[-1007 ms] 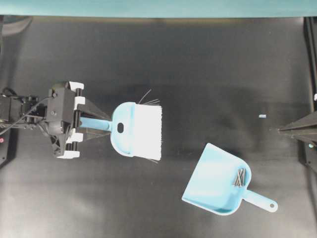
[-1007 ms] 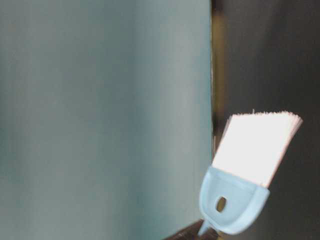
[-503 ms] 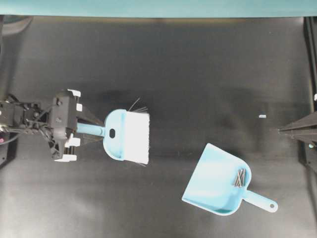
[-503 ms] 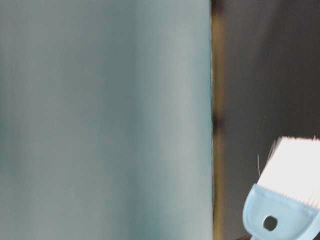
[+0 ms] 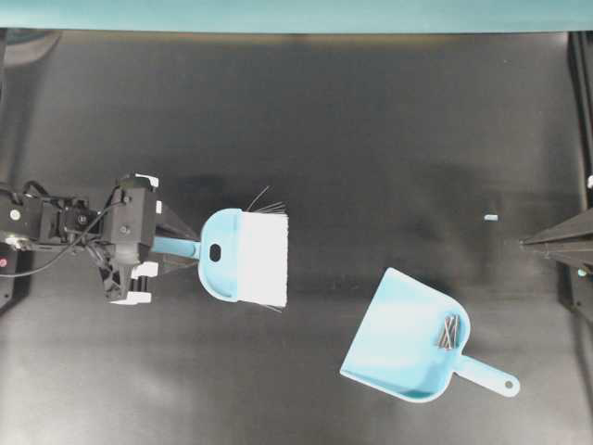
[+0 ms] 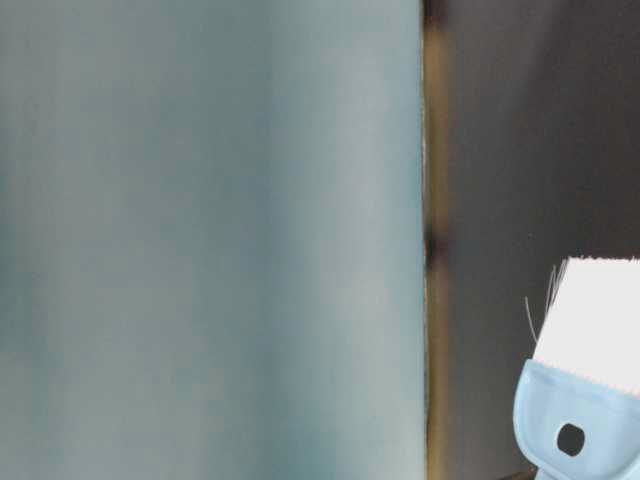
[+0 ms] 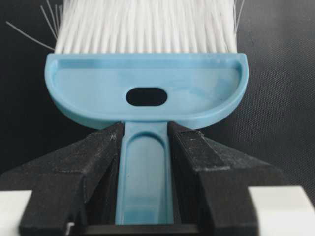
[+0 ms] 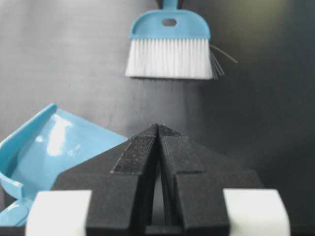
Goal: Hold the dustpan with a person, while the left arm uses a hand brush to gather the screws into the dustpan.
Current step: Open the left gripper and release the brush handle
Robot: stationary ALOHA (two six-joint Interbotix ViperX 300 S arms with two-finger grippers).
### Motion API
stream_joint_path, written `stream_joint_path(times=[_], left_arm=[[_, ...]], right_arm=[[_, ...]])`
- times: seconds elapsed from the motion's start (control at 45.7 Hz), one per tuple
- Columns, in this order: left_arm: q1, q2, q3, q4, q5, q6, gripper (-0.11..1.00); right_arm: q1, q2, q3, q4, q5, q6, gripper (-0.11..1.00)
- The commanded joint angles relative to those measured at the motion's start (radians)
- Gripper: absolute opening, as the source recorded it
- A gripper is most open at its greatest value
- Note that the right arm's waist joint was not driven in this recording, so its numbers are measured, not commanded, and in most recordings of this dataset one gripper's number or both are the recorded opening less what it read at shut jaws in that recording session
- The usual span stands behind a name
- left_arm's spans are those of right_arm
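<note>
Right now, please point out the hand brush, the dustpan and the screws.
hand brush [image 5: 262,259]: overhead view, on the white bristles.
dustpan [image 5: 394,338]: overhead view, on the flat inner floor.
screws [image 5: 450,331]: overhead view, on the middle of the pile.

Robot lab / test bench, not a home. Evidence: wide matte black tabletop [image 5: 371,139] w/ almost nothing on it, plain teal backdrop wall [image 5: 296,14] along the far edge, black cabled robot arm [image 5: 56,222] mounted at one side & a second black pointed gripper [image 5: 556,243] opposite. Props look staged: light blue plastic brush w/ white bristles [image 5: 243,257], light blue plastic dustpan scoop [image 5: 398,338].
</note>
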Motion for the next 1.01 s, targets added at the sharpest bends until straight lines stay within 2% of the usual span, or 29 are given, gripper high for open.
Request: stream_joint_path(times=[0.0,0.131,0.175,0.306,0.438,0.635,0.788,0.985], left_arm=[[0.002,-0.005,-0.012,0.003,-0.006,-0.002,0.45],[0.003,-0.002,-0.015,0.003,-0.008,-0.002,0.71],[0.003,-0.003,-0.015,0.003,-0.011,0.000,0.74],[0.003,-0.017,-0.015,0.002,-0.012,0.000,0.73],[0.003,-0.091,-0.005,0.003,-0.012,0.000,0.73],[0.002,-0.284,0.034,0.003,0.008,0.002,0.73],[0.003,-0.457,0.080,0.003,0.075,0.002,0.73],[0.003,-0.615,0.114,0.003,0.104,0.002,0.73]], right_arm=[[0.000,0.006,-0.005,-0.002,-0.011,-0.006,0.00],[0.000,0.006,-0.005,-0.002,-0.011,-0.006,0.00],[0.000,0.006,-0.005,-0.002,-0.011,-0.006,0.00],[0.000,0.006,-0.005,-0.002,-0.011,-0.006,0.00],[0.000,0.006,-0.005,-0.002,-0.011,-0.006,0.00],[0.000,0.006,-0.005,-0.002,-0.011,-0.006,0.00],[0.000,0.006,-0.005,0.000,-0.011,-0.006,0.00],[0.000,0.005,-0.005,0.000,-0.011,-0.006,0.00]])
